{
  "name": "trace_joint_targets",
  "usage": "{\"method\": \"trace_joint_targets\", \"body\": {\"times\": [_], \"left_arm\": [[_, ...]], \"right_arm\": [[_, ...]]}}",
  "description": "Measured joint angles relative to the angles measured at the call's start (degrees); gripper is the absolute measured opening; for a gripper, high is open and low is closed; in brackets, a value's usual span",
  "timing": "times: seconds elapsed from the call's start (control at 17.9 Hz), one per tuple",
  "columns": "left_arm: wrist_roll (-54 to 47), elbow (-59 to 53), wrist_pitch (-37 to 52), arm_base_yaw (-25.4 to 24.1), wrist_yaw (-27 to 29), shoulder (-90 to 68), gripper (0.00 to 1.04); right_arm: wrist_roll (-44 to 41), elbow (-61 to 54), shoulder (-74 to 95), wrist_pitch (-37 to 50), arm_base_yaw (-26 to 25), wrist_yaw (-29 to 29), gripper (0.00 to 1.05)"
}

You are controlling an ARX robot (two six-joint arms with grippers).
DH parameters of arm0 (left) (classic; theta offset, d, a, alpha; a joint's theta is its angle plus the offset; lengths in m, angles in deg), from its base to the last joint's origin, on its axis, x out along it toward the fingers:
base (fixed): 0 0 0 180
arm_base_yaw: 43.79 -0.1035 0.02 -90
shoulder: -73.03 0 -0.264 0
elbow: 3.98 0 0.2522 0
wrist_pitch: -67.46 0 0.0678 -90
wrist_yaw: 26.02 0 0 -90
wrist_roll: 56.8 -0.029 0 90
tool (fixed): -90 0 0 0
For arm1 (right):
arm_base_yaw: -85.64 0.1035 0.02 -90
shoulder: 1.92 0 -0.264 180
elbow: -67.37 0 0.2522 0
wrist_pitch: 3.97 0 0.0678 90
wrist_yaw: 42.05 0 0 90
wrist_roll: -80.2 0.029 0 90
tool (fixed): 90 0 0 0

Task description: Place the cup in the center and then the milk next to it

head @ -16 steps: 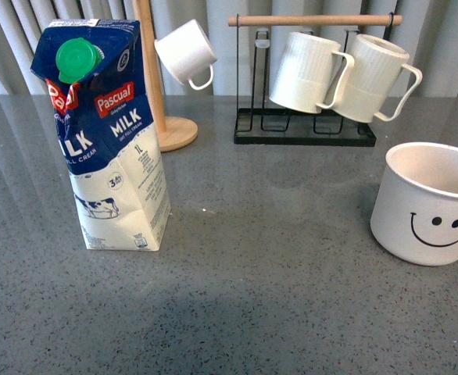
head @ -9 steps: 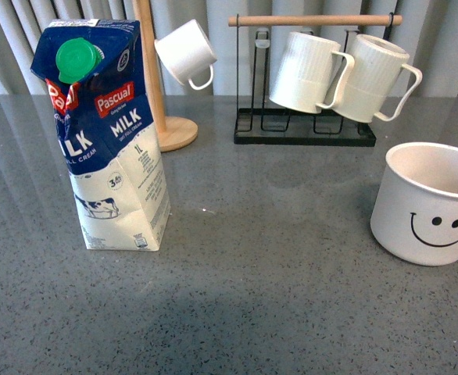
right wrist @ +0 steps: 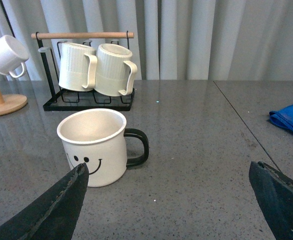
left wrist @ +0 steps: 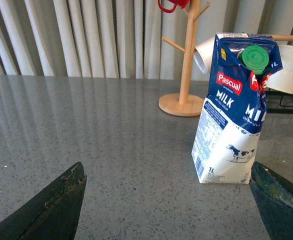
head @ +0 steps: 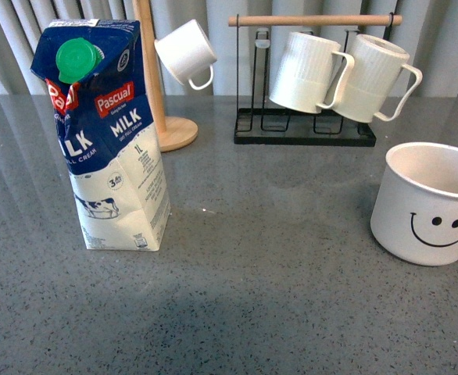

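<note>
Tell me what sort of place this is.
Probably a kitchen-style counter staged for drinks: a grey speckled countertop, a black mug rack, a wooden mug tree and a milk carton, with pale curtains behind.

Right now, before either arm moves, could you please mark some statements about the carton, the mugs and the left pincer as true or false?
1. The milk carton stands upright with its green cap on. True.
2. The smiley mug lies on its side. False: it stands upright, mouth up.
3. Two ribbed white mugs hang on the black rack. True.
4. The left pincer is shut on the milk carton. False: it is wide open, the carton ahead of it untouched.
5. The smiley mug touches the milk carton. False: bare tabletop separates them.
6. A small white cup hangs on the wooden mug tree. True.
</note>
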Motion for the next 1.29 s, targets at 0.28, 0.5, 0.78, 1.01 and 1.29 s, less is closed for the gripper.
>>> {"method": "trace_joint_targets", "body": {"times": [0.28,0.5,0.78,1.01,1.29], "left_arm": [[0.00,0.00,0.00,0.00,0.00,0.00,0.98],[0.00,0.00,0.00,0.00,0.00,0.00,0.98],[-0.02,0.00,0.00,0.00,0.00,0.00,0.98],[0.00,0.00,0.00,0.00,0.00,0.00,0.98],[0.00,0.00,0.02,0.00,-0.02,0.00,0.98]], "right_arm": [[-0.02,0.00,-0.02,0.00,0.00,0.02,0.98],[4.28,0.50,1.09,-3.23,0.55,0.00,0.98],[12.13,3.43,5.40,0.48,2.58,0.46,0.98],[10.56,13.42,26.47,16.85,-1.66,-7.67,0.98],[-3.58,36.83,60.08,14.32,-1.36,-17.49,0.98]]}}
